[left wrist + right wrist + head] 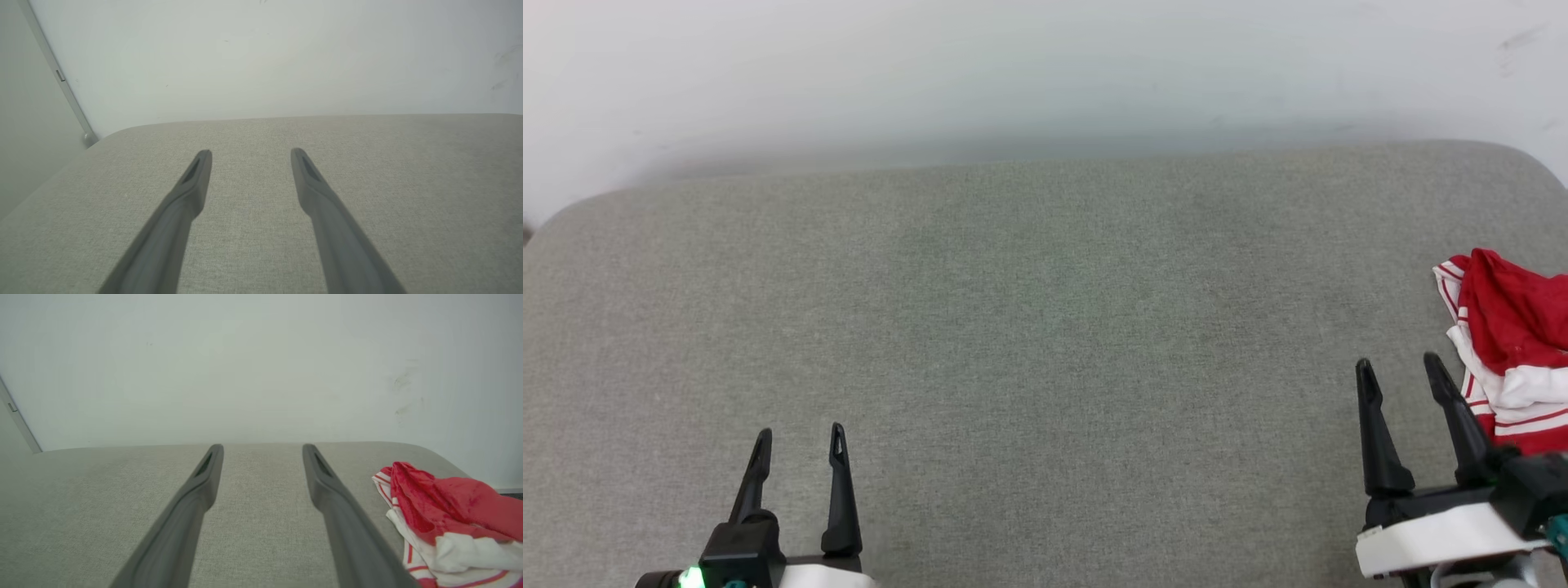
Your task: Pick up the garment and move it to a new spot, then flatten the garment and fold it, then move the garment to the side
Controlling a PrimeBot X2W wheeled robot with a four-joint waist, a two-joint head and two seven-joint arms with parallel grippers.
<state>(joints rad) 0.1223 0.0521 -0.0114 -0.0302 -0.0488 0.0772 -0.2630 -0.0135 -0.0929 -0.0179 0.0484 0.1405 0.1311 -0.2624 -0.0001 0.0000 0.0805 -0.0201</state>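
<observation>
Garment lies crumpled in heap at right edge of grey padded surface, red cloth on top, white sleeve and striped trim showing. My right gripper sits just beside it, by near right corner, fingers spread apart over bare fabric. My left gripper is at near edge, left of middle, fingers apart too. Pale wall behind far edge.

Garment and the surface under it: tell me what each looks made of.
Garment: soft fabric, probably knit, red with white striped trim, faint sheen; it lies crumpled in limp folds. Surface: grey woven upholstery cloth, matte; fine weave grain shows in the wrist views, and rounded corners suggest padding.
</observation>
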